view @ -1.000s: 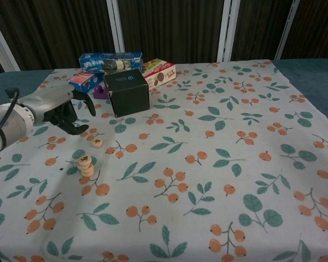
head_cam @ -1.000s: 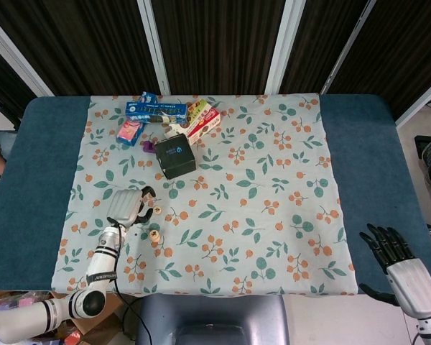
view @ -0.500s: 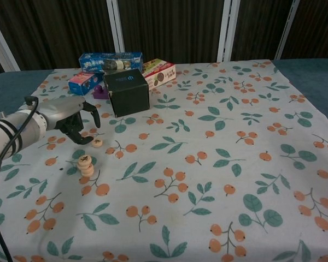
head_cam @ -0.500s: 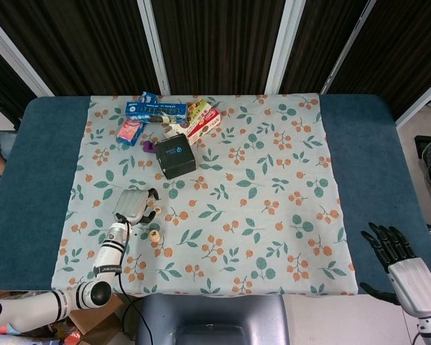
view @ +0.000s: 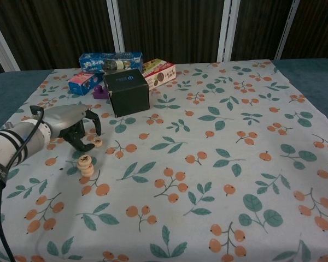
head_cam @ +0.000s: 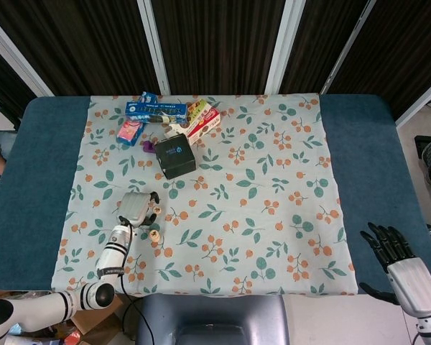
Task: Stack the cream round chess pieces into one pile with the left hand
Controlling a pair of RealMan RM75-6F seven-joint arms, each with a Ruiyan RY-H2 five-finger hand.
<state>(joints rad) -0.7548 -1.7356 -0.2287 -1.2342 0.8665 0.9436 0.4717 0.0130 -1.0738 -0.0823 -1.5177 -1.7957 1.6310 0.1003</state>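
So the loose cream chess piece (view: 98, 142) sits at 1 o'clock of the pile (view: 85, 165). My left hand (view: 76, 126) is low beside it, fingers curled apart, holding nothing. Right hand (head_cam: 395, 253) idles spread off the cloth's 5 o'clock corner.

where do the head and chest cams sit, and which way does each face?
Head view: high above the near table edge, looking steeply down on the floral cloth; shows the left hand with its forearm, and the right hand at lower right.
Chest view: lower, looking forward across the cloth to the black box; shows only the left hand and forearm.
Shared: left hand by the loose chess piece, the chess-piece stack, and the black box.
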